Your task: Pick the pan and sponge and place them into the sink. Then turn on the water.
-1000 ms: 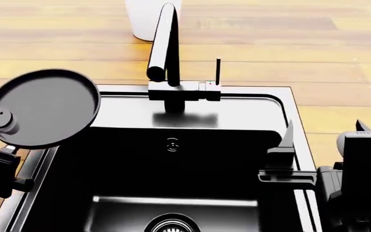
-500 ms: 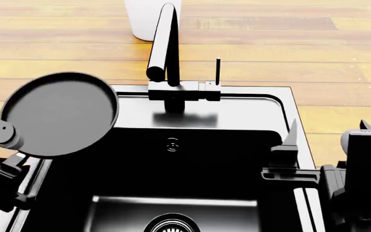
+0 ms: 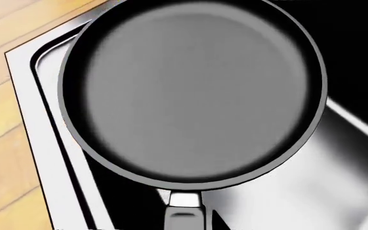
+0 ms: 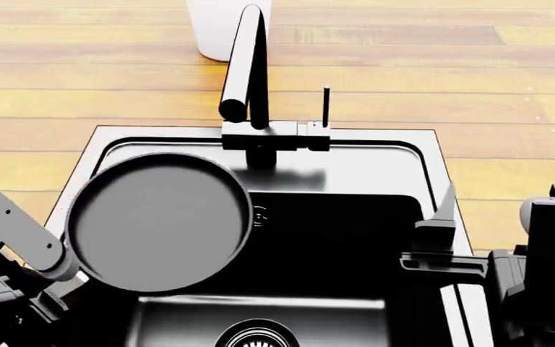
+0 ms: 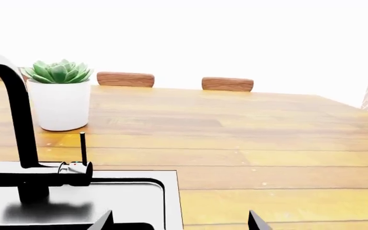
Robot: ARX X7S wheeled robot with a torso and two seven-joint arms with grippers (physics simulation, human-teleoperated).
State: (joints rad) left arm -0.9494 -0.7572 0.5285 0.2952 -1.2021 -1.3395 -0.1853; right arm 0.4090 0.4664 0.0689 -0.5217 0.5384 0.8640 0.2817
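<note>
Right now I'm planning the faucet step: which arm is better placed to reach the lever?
Right. The right gripper is empty beside the sink, nearer the faucet lever; the left arm carries the pan.

text: none readable | labels: none | brands: none | numbers: none

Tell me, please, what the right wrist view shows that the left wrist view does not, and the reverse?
Only the right wrist view shows the faucet, the potted succulent behind it, and open wooden countertop. Only the left wrist view shows the pan, filling the frame above the basin, its handle running toward the camera. Both show a corner of the sink rim and wood beside it.
</note>
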